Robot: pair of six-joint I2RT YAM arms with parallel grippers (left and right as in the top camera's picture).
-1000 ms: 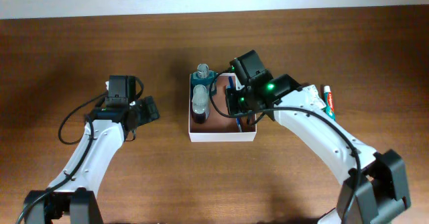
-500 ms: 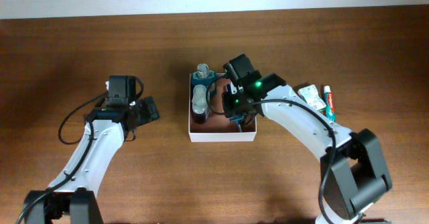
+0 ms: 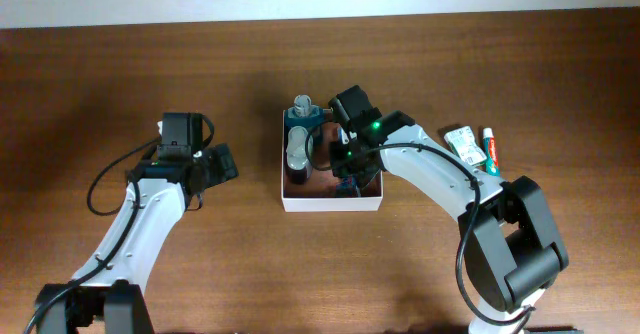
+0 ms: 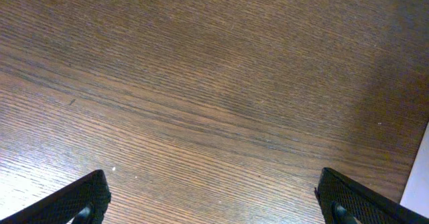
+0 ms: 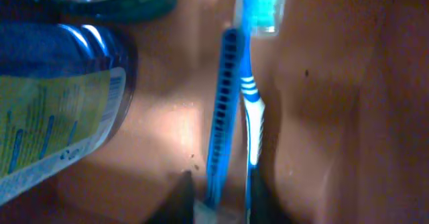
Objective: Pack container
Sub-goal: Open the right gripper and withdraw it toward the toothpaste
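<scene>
Since a second ago, the right pincer has travelled almost straight down, over the right part of the container. The left pincer has not shifted; it hangs spread wide over the bare table.

The container sits directly beneath the right pincer. In the wrist view, a blue slotted comb and a blue-and-white toothbrush lie side by side on the reddish-brown floor, running straight ahead of the fingertips. Their near ends sit between the fingers. The fingers stand close together, but I cannot tell whether they are pinching these items or are just clear of them.

A labelled blue bottle lies just beside the pincer, on its left in the wrist view.

I judge the step in hand to be laying the comb and toothbrush down. To do it well:
1. I confirm both items rest flat before I part the fingers.
2. I part them only a little, since the bottle crowds one side.
3. I lift straight up, without sideways drag.

A toothpaste tube and a green-and-white packet wait outside the container, well off to the pincer's right.
</scene>
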